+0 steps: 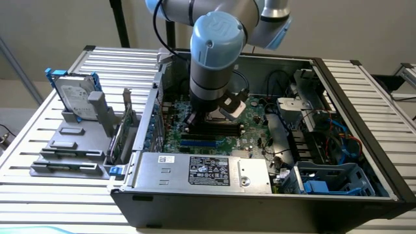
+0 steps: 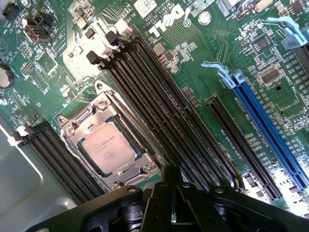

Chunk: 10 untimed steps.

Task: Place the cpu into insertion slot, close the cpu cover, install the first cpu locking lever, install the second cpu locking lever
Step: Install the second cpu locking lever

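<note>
The arm [image 1: 211,53] reaches down into the open computer case [image 1: 260,195], which lies on its side on a slatted metal tabletop [image 1: 39,146]. In the wrist view the pincer [image 2: 174,195] is clenched with nothing held between its black fingers [image 2: 161,203], hanging just above the green board [image 2: 193,63] near the end of the long black memory slots [image 2: 159,96].

The cpu [image 2: 108,147] sits flat in the insertion slot [image 2: 91,157], its pale top showing through the window of the cpu cover [image 2: 133,166], which lies down around it. A thin metal lever [image 2: 128,113] runs along the cover's side next to the memory slots. 2 blue slots [image 2: 270,125] lie well apart from the socket.

In the exterior view, a hard drive [image 1: 75,95] stands in a grey holder [image 1: 71,146] on the tabletop beside the case, and a grey power supply [image 1: 201,170] fills the case's near edge.
</note>
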{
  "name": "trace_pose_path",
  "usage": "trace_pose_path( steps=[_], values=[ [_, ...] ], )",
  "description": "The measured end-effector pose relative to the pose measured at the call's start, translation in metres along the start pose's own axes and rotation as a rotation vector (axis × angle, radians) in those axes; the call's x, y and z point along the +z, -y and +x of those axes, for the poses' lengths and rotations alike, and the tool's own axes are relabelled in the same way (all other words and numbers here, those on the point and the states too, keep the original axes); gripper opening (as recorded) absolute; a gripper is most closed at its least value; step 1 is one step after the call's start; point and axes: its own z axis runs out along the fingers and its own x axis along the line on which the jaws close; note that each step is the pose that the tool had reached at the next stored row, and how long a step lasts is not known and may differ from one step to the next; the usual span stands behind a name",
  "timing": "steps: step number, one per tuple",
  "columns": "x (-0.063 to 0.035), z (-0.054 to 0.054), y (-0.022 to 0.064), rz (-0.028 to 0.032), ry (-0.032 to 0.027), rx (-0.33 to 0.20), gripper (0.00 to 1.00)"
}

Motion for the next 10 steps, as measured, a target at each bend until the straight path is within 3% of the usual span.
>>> trace_pose_path(
  steps=[5, 10],
  values=[
    [-0.0169, 0.004, 0.0041, -0.0007, 0.0012, 0.0, 0.11],
    [-0.0194, 0.005, 0.0048, -0.0006, 0.0012, 0.0, 0.11]
  ],
)
